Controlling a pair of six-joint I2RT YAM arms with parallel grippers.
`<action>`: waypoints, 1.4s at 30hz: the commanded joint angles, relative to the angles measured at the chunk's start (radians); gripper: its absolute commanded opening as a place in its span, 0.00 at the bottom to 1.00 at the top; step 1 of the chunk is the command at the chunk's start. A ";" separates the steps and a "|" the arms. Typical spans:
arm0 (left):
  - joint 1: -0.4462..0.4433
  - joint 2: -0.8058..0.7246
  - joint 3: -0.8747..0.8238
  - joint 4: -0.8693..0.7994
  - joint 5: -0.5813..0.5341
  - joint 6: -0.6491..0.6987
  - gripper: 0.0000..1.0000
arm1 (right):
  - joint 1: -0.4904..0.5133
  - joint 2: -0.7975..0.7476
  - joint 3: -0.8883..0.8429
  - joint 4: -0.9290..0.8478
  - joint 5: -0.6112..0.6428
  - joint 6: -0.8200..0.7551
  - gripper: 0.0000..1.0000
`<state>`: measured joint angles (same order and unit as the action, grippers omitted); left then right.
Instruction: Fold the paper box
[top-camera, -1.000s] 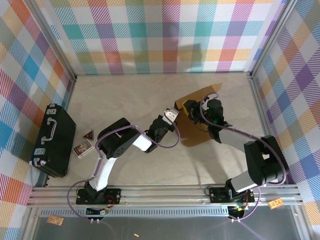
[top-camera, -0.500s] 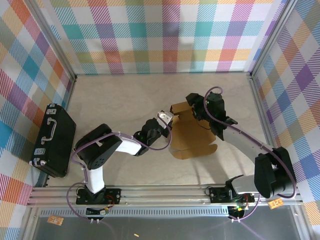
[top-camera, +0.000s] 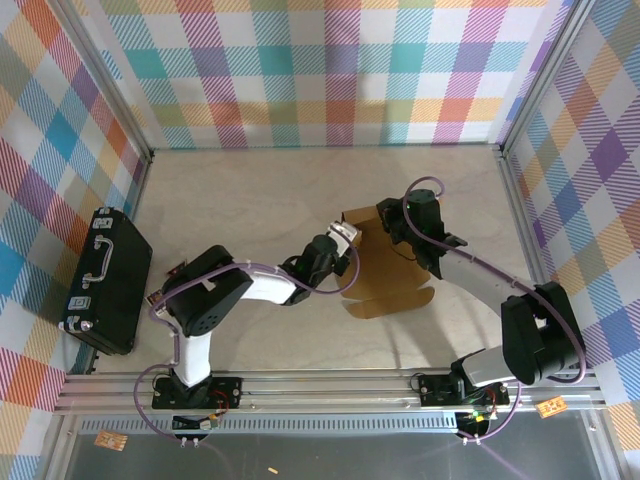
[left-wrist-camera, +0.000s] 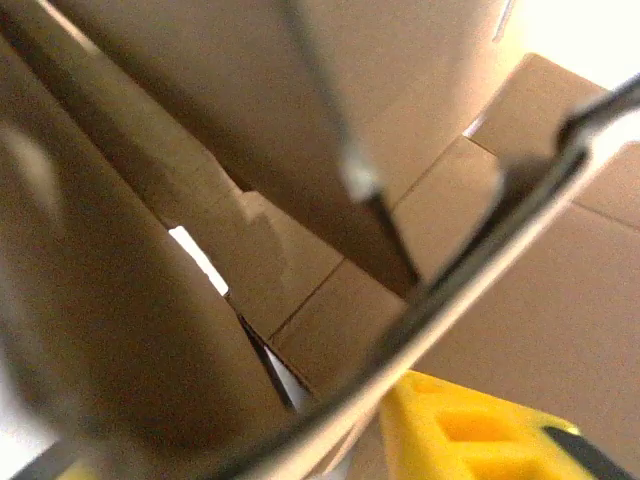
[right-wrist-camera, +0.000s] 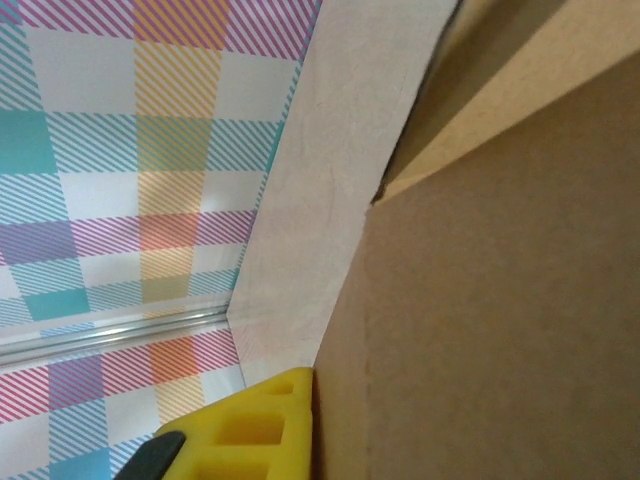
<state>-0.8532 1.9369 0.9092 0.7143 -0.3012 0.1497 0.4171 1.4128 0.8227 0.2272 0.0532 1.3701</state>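
Moved: left claw (top-camera: 346, 237) closer to box (top-camera: 392, 276) edge.
Grip: left, right claw (top-camera: 384, 222) both cannot tell.
Handling: light, creasable; hold edges.

Brown kraft paper box (top-camera: 392, 272), partly folded, flaps raised, mid-table right of centre.

No legible text, labels or signs.

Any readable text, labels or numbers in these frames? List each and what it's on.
Nothing can be read.
Paper box: plain brown, no print seen.
Black case: no legible label.
Right orange tag and left orange tag, below the front rail: marks too small to read.
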 joint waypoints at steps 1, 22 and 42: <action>-0.015 0.051 0.071 0.117 -0.114 -0.001 0.42 | 0.016 0.008 -0.008 -0.057 0.007 0.002 0.10; -0.026 0.251 0.184 0.536 -0.246 -0.053 0.21 | 0.051 0.082 -0.002 -0.125 0.080 0.125 0.03; -0.043 0.104 0.067 0.224 -0.394 -0.061 0.46 | 0.083 0.074 0.011 -0.131 0.093 0.117 0.22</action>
<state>-0.8829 2.0865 1.0042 0.9417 -0.6533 0.0925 0.4801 1.4506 0.8455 0.1699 0.1741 1.4849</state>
